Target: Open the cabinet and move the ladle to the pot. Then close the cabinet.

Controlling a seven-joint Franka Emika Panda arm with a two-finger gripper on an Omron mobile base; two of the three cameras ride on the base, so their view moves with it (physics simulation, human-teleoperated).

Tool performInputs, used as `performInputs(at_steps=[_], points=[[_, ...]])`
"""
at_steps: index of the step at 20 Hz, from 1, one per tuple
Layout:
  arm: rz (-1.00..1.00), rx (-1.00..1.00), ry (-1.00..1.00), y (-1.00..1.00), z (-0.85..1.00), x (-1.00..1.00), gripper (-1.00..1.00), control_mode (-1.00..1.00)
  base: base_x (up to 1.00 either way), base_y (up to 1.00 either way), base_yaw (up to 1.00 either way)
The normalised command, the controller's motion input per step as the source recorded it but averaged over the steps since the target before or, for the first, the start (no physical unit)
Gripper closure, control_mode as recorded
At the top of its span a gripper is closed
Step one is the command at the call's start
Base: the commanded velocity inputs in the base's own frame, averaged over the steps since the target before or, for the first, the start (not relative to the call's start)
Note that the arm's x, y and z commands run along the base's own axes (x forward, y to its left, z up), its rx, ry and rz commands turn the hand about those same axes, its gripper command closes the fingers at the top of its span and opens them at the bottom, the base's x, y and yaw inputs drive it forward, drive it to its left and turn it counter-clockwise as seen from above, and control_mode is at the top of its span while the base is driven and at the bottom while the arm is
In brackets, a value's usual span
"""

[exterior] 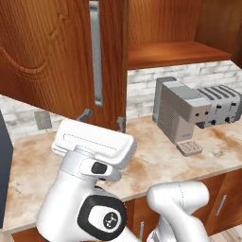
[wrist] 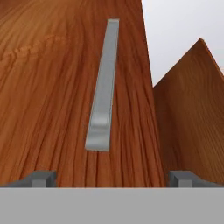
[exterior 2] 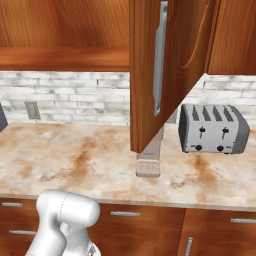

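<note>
Item 1, cabinet [exterior: 56, 52]: reddish-brown wall unit mounted above the counter [exterior 2: 75, 155]. Two doors are seen swung partly out into the room, their free edges standing over the counter; the shelf [exterior: 175, 52] behind them is exposed and, where it can be seen, bare. Each door is judged rigid, fairly heavy and hinge-bound, so it will travel only along an arc; the polished wood face is likely too slick and broad to be pinched.

Item 2, coffee machine [exterior: 177, 113] and toaster [exterior 2: 214, 129]: both are set on the counter against the tiled wall, side by side, under the open doors' sweep.

Item 3, bar handle [wrist: 103, 87]: long, vertical, silver, fixed near the left door's free edge. It is judged stiff and smooth, slim enough to be spanned, and is the proper place for hold to be taken, best near its middle.

Item 4, claw [exterior: 104, 119]: spread wide, nothing held. Its tips [wrist: 41, 179] are placed just below the handle's lower end, one to either side, close to the door face; contact with the wood cannot be confirmed from these angles. The handle is not yet enclosed.
</note>
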Motion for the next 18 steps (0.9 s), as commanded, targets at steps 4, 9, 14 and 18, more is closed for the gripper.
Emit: performInputs(at_steps=[4,9,14,18], points=[[-0.14,0.03,0.0,-0.67,0.15,1.0,-1.0,-1.0,0.0,0.0,0.0],[-0.02,0.09,0.0,-0.64,0.17,1.0,-1.0,-1.0,0.0,0.0,0.0],[0.05,0.15,0.0,-0.6,0.18,1.0,-1.0,-1.0,0.0,0.0,0.0],[0.16,0.17,0.0,-0.58,0.12,1.0,-1.0,-1.0,0.0,0.0,0.0]])
